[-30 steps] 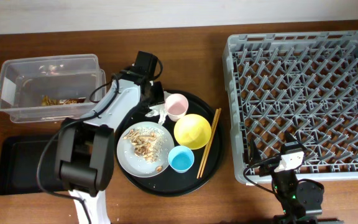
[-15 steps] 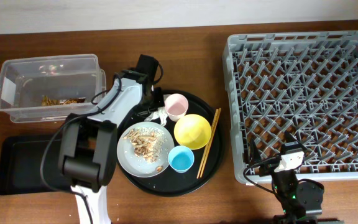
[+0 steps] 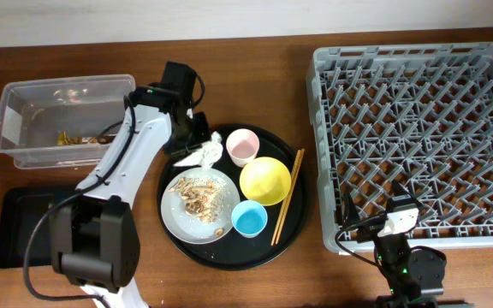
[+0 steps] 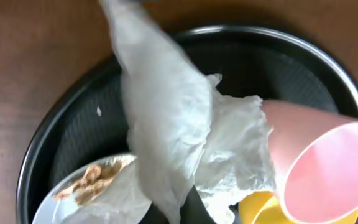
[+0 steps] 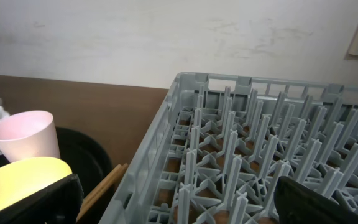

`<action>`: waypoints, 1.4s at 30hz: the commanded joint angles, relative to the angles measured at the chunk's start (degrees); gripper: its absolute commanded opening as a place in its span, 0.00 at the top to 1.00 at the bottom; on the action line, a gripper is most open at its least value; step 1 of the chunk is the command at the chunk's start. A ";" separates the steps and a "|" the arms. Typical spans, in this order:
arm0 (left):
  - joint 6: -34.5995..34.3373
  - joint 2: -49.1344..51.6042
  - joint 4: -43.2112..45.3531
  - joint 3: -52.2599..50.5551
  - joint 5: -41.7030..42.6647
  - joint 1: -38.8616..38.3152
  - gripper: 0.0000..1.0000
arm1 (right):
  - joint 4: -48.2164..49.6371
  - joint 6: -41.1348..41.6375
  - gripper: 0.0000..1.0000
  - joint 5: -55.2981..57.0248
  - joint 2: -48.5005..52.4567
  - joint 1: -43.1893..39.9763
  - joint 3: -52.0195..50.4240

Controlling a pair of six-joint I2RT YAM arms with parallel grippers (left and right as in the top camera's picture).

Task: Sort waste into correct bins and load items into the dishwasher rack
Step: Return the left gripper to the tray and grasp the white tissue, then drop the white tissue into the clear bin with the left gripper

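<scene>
Crumpled tissue [image 3: 204, 153], long axis hanging downward, pinched by left gripper [image 3: 191, 142], right gripper [image 5: 179, 202] spread open

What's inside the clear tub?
The clear tub holds a few gold-brown scraps near its front wall. The left arm crosses its right front corner, hiding whatever lies there.

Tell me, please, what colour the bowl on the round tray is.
Yellow; the bowl shows best in the overhead view.

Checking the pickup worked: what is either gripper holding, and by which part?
The left gripper pinches the crumpled white tissue by its upper end; the right gripper holds nothing.
</scene>
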 commanded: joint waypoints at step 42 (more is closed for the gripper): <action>2.03 -21.59 1.46 -3.65 -0.13 2.99 0.99 | -0.02 0.00 0.01 0.28 -0.37 0.33 -0.50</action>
